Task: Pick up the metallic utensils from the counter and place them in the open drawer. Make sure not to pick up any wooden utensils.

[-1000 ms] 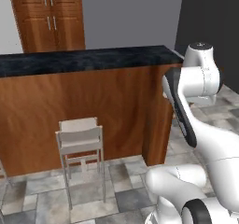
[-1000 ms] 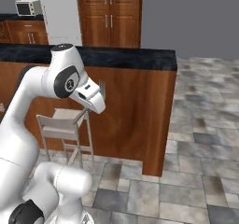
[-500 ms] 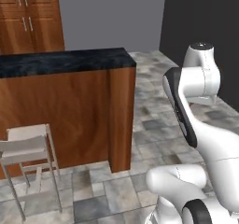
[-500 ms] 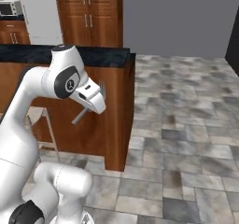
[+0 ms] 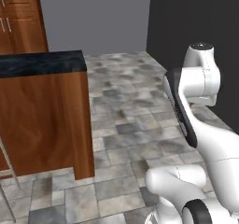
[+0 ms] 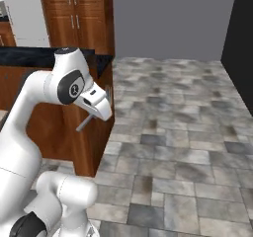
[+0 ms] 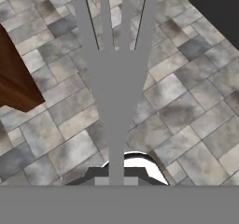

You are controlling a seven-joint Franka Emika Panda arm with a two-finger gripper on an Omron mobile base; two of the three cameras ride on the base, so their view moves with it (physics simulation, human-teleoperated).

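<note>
My gripper [image 7: 116,177] is shut on a grey metal fork [image 7: 114,78], one of the metallic utensils. Its handle rises from between the fingertips and its tines spread toward the top of the hand view, over the tiled floor. From the right base view the gripper [image 6: 100,113] hangs in front of the counter's end, with the fork [image 6: 84,124] sticking out to the lower left. The dark marbled counter [image 5: 42,62] over reddish-brown panelling stands at the left, and the same counter [image 6: 29,57] lies behind the arm. The open drawer and the wooden utensils are out of view.
Grey stone floor tiles [image 5: 126,120] stretch ahead and to the right. A black wall [image 5: 196,17] stands at the right. Wooden cabinets [image 6: 79,14] and a white appliance [image 6: 22,9] stand at the back left.
The whole picture has swung: the base has turned, so the counter has slid to the left and the stool has almost left the views. The fork stays in the shut gripper.
</note>
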